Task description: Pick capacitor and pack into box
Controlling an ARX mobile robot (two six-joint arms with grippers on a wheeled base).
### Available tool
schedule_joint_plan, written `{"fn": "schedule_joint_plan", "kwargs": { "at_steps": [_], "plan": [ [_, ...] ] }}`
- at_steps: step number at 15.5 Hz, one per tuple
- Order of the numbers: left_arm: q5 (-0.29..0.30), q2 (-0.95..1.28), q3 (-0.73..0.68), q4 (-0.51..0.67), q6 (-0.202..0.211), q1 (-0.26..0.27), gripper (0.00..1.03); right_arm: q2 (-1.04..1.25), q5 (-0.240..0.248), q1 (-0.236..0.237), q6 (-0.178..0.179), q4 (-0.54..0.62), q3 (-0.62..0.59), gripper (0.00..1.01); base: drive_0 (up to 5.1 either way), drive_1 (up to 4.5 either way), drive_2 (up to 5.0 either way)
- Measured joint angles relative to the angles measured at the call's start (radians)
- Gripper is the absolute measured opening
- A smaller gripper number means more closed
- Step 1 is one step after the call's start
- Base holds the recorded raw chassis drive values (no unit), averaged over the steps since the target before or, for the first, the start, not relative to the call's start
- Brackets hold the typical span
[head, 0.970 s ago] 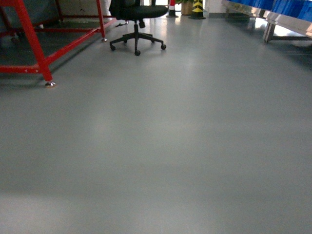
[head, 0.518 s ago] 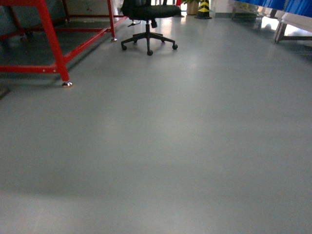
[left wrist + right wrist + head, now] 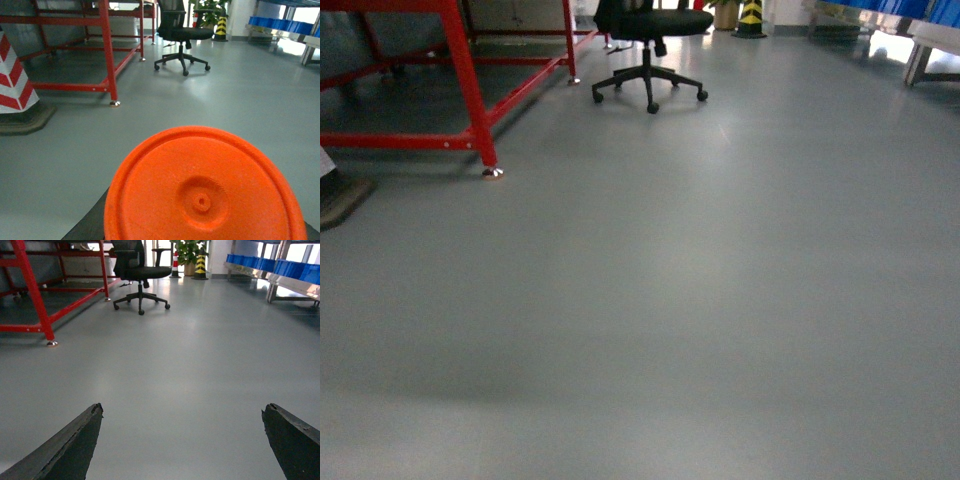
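The capacitor showed, but no box for it in any view. Your left gripper (image 3: 202,200) pinched the capacitor, an orange disc (image 3: 202,195) (its jaws hidden, so that's my reading); your right gripper (image 3: 182,440) hung spread and empty. Driving on risked clipping the red frame (image 3: 470,90), office chair (image 3: 648,40) or striped cone (image 3: 12,80).

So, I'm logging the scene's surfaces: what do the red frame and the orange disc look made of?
The red frame looks like painted square steel tube, glossy, on a shiny metal foot. The orange disc looks like moulded plastic, with a matte grainy surface and a centre dimple. Both are guesses.
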Motion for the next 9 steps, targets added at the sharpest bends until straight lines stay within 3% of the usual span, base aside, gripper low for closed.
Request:
{"fn": "schedule_joint_plan", "kwargs": {
  "at_steps": [9],
  "plan": [
    [0.000, 0.000, 0.000, 0.000, 0.000, 0.000, 0.44, 0.000, 0.000, 0.000, 0.000, 0.000, 0.000, 0.98, -5.1, 2.35, 2.3]
  ]
}}
